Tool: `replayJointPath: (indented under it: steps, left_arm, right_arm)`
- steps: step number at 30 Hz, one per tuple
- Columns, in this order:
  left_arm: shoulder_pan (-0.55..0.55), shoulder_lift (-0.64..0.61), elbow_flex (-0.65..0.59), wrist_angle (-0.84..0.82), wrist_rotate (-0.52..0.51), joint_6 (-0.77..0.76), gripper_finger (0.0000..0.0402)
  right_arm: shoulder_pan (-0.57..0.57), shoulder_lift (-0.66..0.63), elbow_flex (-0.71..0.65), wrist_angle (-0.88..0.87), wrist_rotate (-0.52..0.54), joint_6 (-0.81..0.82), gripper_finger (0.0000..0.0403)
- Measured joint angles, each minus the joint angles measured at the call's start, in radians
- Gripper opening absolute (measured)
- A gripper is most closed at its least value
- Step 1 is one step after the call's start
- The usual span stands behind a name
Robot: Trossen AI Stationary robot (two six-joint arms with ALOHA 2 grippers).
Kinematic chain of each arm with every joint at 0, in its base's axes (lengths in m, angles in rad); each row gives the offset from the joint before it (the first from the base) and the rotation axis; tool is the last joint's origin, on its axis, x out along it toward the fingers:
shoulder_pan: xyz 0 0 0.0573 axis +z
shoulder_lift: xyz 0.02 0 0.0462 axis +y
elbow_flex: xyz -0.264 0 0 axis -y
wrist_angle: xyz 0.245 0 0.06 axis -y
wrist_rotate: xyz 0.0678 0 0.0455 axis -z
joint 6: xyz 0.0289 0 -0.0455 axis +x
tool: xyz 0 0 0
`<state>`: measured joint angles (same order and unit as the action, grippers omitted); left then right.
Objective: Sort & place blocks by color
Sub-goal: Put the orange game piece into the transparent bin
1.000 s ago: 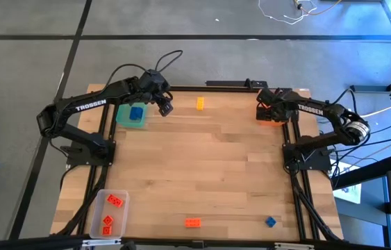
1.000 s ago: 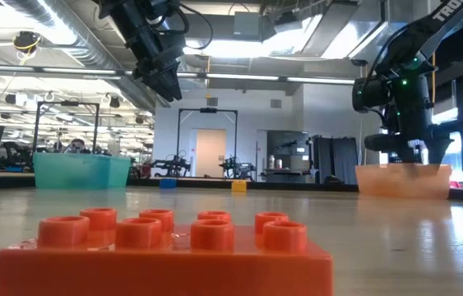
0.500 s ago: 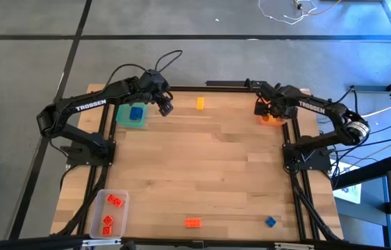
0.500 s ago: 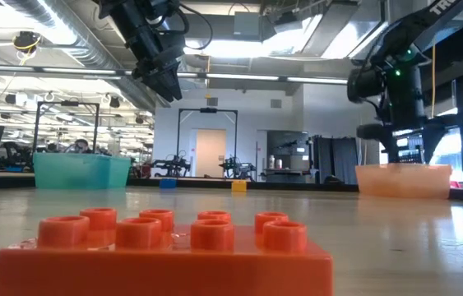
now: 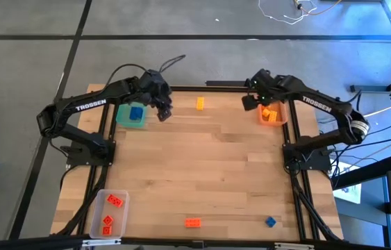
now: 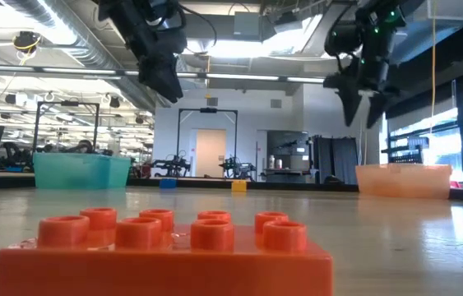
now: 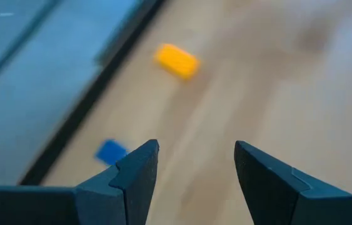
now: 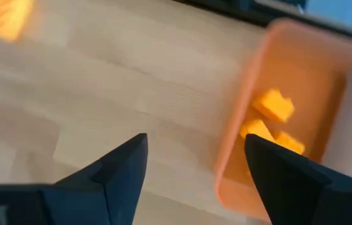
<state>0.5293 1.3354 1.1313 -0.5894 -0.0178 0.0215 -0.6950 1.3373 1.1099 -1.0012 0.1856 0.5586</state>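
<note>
On the wooden table (image 5: 202, 173), the right gripper (image 5: 250, 101) hangs in the air just beside the orange tray (image 5: 273, 114), at its 9 o'clock side, its fingers (image 8: 288, 181) spread wide and holding nothing. Yellow-orange blocks (image 8: 272, 105) lie together inside that tray, which sits at the table's 1 o'clock corner. The left gripper (image 5: 164, 110) hovers just to the 3 o'clock side of the green tray (image 5: 130, 116) near the 11 o'clock corner, its fingers (image 7: 129, 181) parted with only bare wood between them; a blue block (image 5: 136, 113) rests inside that tray. A loose yellow-orange block (image 5: 200, 103) lies on the table near the 12 o'clock edge, between the two grippers and apart from both; the left wrist view shows it ahead of the open fingers, with a small blue block (image 7: 110, 152) closer by the table's dark rim. At the 7 o'clock corner a clear tray (image 5: 108, 214) holds three red-orange blocks (image 5: 114, 201). Along the 6 o'clock edge a red-orange block (image 5: 192, 223) lies alone, and it fills the foreground of the low view, hiding much of the tabletop behind it. Another blue block (image 5: 270, 222) sits toward 5 o'clock, well apart from every tray. Both arms' dark bases stand at the table's 9 and 3 o'clock sides.
</note>
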Motion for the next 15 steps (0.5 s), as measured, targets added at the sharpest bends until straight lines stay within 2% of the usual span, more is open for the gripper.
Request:
replayJointPath:
  steps: [4,7,10,13,15]
  left_arm:
    - [-0.021,0.000,0.000,-0.005,0.233,0.074,0.0202]
    - [-0.086,0.000,0.000,-0.005,0.341,0.092,0.0202]
    - [-0.198,0.000,0.000,-0.005,0.316,0.092,0.0202]
    - [-0.341,0.002,0.000,-0.004,0.197,0.063,0.0202]
    - [-0.437,0.014,0.000,0.007,0.120,-0.013,0.0202]
  right_arm:
    - [0.035,0.000,0.044,0.007,-0.007,-0.128,0.0266]
    - [0.051,0.000,0.065,0.007,-0.023,-0.197,0.0266]
    - [0.065,0.000,0.072,0.007,-0.026,-0.255,0.0266]
    - [0.071,0.000,0.072,0.005,-0.044,-0.315,0.0266]
    - [0.074,0.000,0.072,0.005,-0.059,-0.356,0.0266]
